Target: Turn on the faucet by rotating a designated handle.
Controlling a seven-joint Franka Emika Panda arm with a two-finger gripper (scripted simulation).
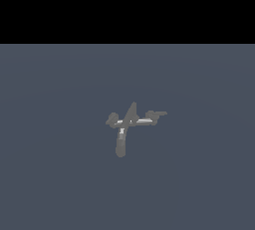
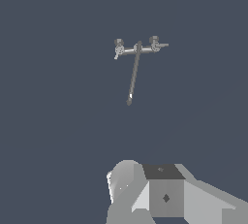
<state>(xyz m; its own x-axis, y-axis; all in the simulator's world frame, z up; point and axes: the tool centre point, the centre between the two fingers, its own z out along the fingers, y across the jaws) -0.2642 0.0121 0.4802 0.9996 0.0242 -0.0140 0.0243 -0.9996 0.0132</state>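
The faucet (image 1: 130,121) is small and dull grey and stands on a flat blue-grey floor. It has a horizontal crossbar, a pointed central spike and a tube spout reaching toward the camera. The handle (image 1: 158,114) with the thin straight lever is at the crossbar end on the exterior view's right. A stubby lumpy handle (image 1: 112,120) is at the other end. The wrist view shows the faucet (image 2: 137,49) far off, with the lever handle (image 2: 159,45) and the long spout. Pale grey parts of my gripper (image 2: 163,195) show at the picture's edge, far from the faucet. Its fingers are not distinguishable. No arm shows in the exterior view.
The blue-grey floor (image 1: 60,174) stretches all around the faucet, with a black band beyond its far edge. No other objects show.
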